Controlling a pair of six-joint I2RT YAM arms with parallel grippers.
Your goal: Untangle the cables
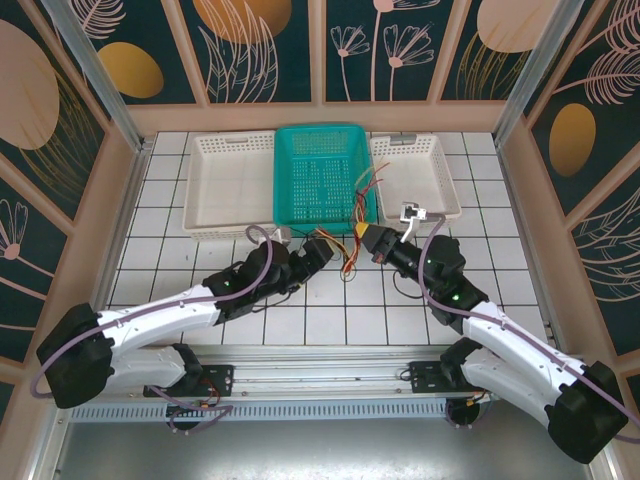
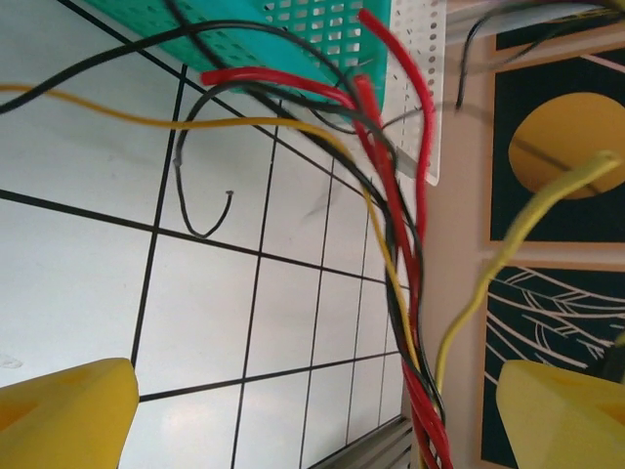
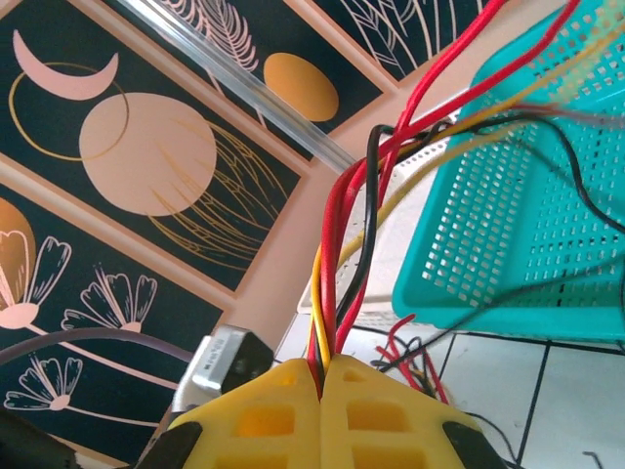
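The cables [image 1: 352, 243], thin red, black and yellow wires, form a tangle held up in the air over the front edge of the teal basket [image 1: 322, 175] and the tiles before it. My right gripper [image 1: 373, 240] is shut on a bunch of them; in the right wrist view the red, black and yellow cables [image 3: 337, 254] rise out of the closed yellow fingertips of that gripper [image 3: 320, 376]. My left gripper [image 1: 320, 252] sits just left of the tangle, open. In the left wrist view the twisted cables [image 2: 402, 322] run between the wide-apart fingers of the left gripper [image 2: 312, 420], closer to the right one.
A white basket [image 1: 228, 185] stands left of the teal one and another white basket [image 1: 418, 172] right of it. One black cable end [image 2: 207, 230] curls loose over the tiles. Patterned walls close in the back and sides; a metal rail [image 1: 330, 375] runs along the near edge.
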